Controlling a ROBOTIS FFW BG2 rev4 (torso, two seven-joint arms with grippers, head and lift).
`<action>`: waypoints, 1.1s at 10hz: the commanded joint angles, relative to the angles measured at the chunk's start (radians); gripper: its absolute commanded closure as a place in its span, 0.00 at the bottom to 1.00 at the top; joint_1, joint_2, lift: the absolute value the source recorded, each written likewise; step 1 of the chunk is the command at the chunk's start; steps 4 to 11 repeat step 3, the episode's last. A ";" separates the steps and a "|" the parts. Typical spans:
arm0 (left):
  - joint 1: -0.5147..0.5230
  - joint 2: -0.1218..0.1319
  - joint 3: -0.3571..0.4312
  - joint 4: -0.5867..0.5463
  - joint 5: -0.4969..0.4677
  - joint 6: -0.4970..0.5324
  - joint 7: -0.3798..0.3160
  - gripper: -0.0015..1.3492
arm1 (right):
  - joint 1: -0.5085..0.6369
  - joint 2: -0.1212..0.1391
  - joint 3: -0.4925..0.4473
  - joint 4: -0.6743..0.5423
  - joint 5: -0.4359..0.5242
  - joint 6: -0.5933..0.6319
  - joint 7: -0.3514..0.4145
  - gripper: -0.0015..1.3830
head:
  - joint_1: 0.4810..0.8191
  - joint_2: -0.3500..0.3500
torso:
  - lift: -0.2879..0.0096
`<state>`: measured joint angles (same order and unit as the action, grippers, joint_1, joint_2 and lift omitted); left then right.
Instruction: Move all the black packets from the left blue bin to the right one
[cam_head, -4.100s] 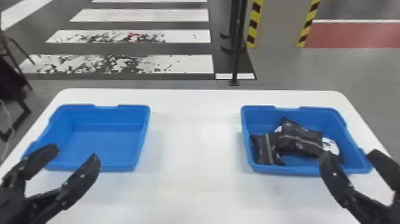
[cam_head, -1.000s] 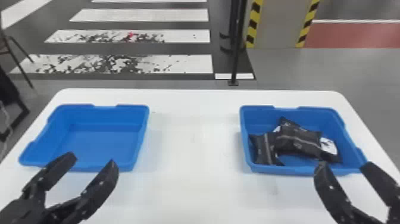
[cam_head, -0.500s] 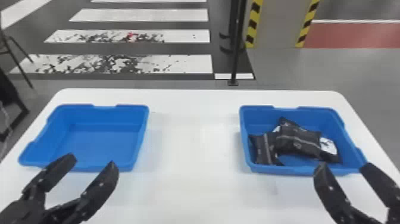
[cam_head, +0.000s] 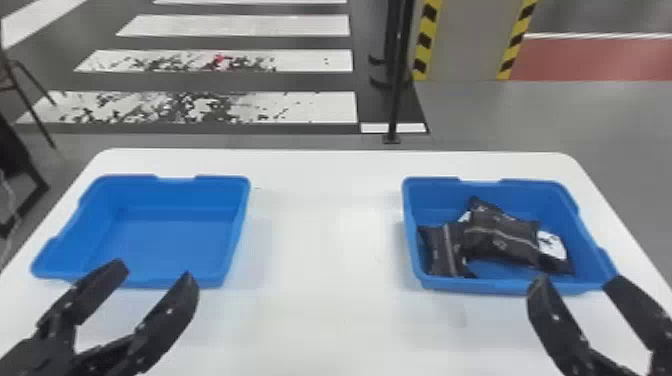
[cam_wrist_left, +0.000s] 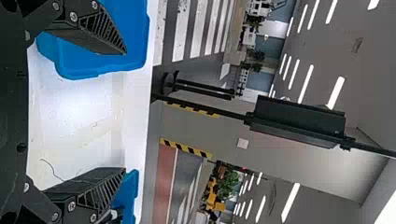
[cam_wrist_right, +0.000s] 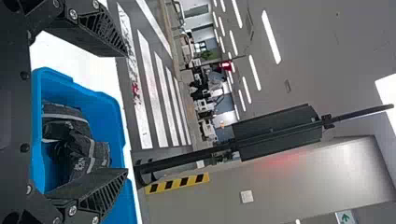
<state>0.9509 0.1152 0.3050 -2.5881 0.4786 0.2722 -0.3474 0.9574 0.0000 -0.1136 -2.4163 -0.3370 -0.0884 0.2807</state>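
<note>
Transfer judged complete, none left: black pillow-shaped packets (cam_head: 502, 242) in right blue plastic bin (cam_head: 460, 285); left black gripper (cam_head: 154, 271), right black gripper (cam_head: 576, 281) both open

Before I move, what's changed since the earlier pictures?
The left gripper has moved rightward and slightly back toward the robot; the right gripper has drawn back slightly too. Nothing was gripped or released. The left bin, right bin and black packets stayed put.
</note>
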 joint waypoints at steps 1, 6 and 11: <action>0.001 0.000 0.000 0.000 0.000 0.000 -0.001 0.14 | 0.002 0.001 0.000 0.000 0.000 0.000 0.000 0.11 | 0.63 0.52 | 0.35; 0.004 0.000 0.000 0.000 0.002 0.000 -0.001 0.14 | 0.002 0.001 0.000 0.000 0.000 0.000 0.002 0.11 | 0.63 0.52 | 0.35; 0.004 0.000 0.000 0.000 0.002 0.000 -0.001 0.14 | 0.002 0.001 0.000 0.000 0.000 0.000 0.002 0.11 | 0.63 0.52 | 0.35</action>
